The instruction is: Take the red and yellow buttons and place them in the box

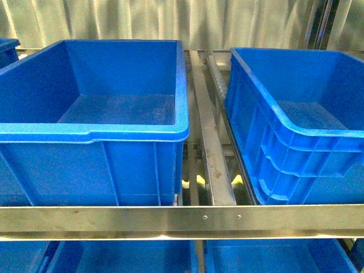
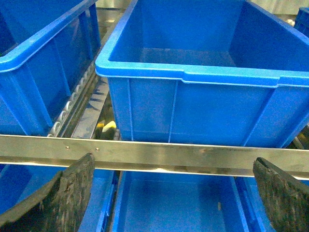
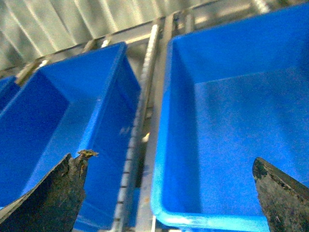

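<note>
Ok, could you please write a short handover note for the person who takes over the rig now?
Left gripper: open, holding nothing.
Right gripper: open, holding nothing.
Things: the red and yellow buttons show in no view. On the upper shelf, the left bin and the right bin, both blue, look empty as far as their floors show.
Done: no button is seen in any box.
Left: find both buttons, pick each one and place it in the box.
</note>
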Controlling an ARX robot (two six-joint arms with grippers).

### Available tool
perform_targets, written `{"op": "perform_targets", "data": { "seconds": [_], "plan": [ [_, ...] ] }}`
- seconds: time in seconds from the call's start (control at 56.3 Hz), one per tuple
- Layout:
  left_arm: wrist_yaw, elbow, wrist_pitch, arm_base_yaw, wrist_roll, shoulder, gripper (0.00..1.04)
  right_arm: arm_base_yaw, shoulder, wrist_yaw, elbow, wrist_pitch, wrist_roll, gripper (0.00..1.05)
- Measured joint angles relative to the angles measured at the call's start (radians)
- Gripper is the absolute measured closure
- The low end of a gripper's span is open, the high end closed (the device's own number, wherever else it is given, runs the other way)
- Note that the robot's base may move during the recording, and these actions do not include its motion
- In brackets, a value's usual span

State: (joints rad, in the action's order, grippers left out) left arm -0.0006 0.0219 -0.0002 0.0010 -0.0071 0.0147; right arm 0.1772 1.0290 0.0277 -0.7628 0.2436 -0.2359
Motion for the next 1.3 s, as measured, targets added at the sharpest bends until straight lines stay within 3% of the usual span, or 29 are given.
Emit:
{"op": "perform_targets", "data": {
  "seconds": [0.036, 0.124, 0.249, 0.515, 0.586, 0.675, 1.296],
  "plan": [
    [0.000, 0.000, 0.000, 0.000, 0.000, 0.000, 0.08, 0.000, -0.055, 0.093, 0.088, 0.073, 0.079, 0.21],
    [0.000, 0.000, 0.000, 0.000, 0.000, 0.000, 0.08, -0.015, -0.173, 0.135, 0.247, 0.098, 0.160, 0.37],
    [0.001, 0.000, 0.000, 0.000, 0.000, 0.000, 0.08, -0.022, -0.323, 0.124, 0.402, 0.084, 0.205, 0.58],
    [0.000, 0.000, 0.000, 0.000, 0.000, 0.000, 0.08, -0.074, -0.448, 0.068, 0.545, 0.105, 0.228, 1.01],
    [0.000, 0.000, 0.000, 0.000, 0.000, 0.000, 0.08, -0.135, -0.484, -0.011, 0.578, 0.106, 0.230, 1.01],
    [0.000, 0.000, 0.000, 0.000, 0.000, 0.000, 0.08, -0.171, -0.523, -0.019, 0.612, 0.105, 0.230, 1.01],
    [0.000, 0.000, 0.000, 0.000, 0.000, 0.000, 0.08, -0.174, -0.726, -0.027, 0.716, 0.010, 0.230, 1.01]
  ]
}}
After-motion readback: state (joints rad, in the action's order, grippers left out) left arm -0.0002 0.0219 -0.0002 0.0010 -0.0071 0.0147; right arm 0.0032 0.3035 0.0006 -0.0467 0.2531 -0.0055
